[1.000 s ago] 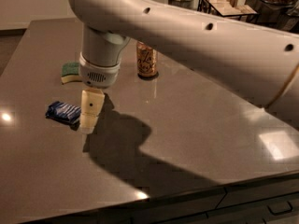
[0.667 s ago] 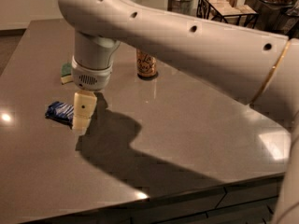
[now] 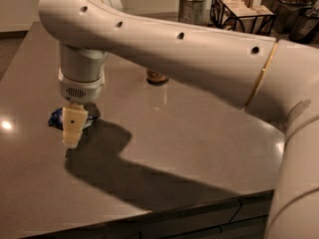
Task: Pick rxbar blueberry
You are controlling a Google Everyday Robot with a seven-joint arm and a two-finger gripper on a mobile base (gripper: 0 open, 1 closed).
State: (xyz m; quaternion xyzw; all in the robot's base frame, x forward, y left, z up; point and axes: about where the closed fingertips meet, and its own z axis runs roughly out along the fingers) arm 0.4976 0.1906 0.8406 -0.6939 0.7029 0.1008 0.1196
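The rxbar blueberry (image 3: 54, 118), a small flat bar in a dark blue wrapper, lies on the grey table (image 3: 189, 133) at the left. Only its left end and a dark sliver on the right show; the rest is hidden behind my gripper. My gripper (image 3: 71, 139) hangs straight down from the big white arm (image 3: 164, 49), right in front of the bar and just above the table top. I see it from the side. It holds nothing that I can see.
A brown can (image 3: 156, 76) stands at the table's middle back, mostly hidden by the arm. A cup (image 3: 192, 6), a black wire basket (image 3: 239, 11) and other containers stand along the far right. The table's front edge runs close below.
The arm has moved left and towards the bar. The gripper, which hung just right of the bar, now covers most of it. The arm now hides the sponge.
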